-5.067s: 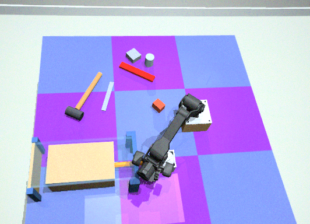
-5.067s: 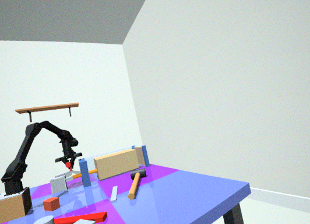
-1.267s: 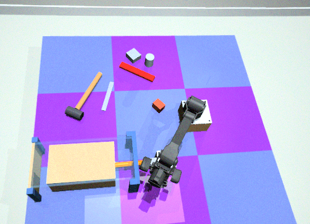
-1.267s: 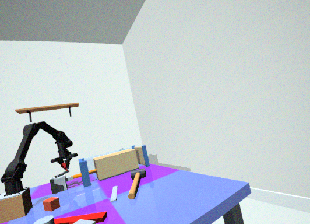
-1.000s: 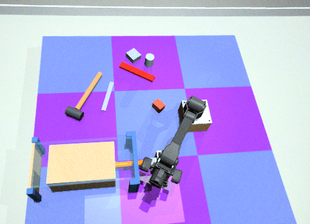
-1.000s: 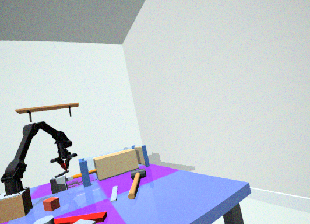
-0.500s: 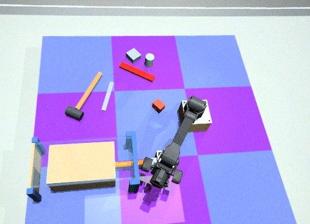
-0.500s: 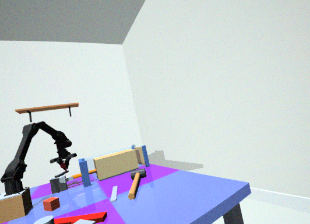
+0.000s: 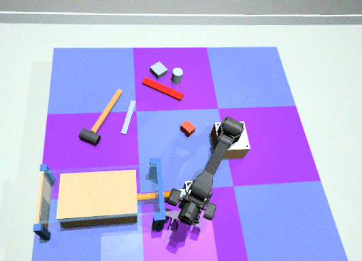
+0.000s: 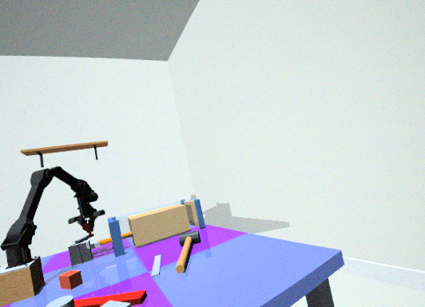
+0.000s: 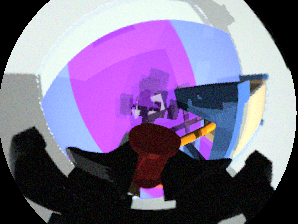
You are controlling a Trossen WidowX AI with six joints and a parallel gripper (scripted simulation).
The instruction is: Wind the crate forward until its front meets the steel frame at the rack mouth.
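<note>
My gripper (image 10: 86, 226) (image 11: 149, 135) is shut on the dark red knob of the winch handle, just above the winch. The handle's dark crank arm (image 10: 83, 239) lies over the top of the grey winch (image 10: 79, 254); whether its key is in the hole is hidden. The tan crate (image 9: 96, 194) (image 10: 160, 225) sits flat in the cubby. An orange strap (image 9: 146, 196) (image 10: 116, 240) (image 11: 198, 134) runs from its front toward the winch. A gap separates the crate's front from the blue steel frame (image 9: 160, 196) (image 10: 116, 239).
A mallet (image 9: 105, 113) (image 10: 184, 255), a pale flat bar (image 9: 128, 117) (image 10: 156, 265), a red bar (image 9: 162, 89) (image 10: 112, 298), an orange-red block (image 9: 187, 128) (image 10: 70, 280), a grey block (image 9: 158, 69) and a grey cylinder (image 9: 177, 75) lie away from the winch.
</note>
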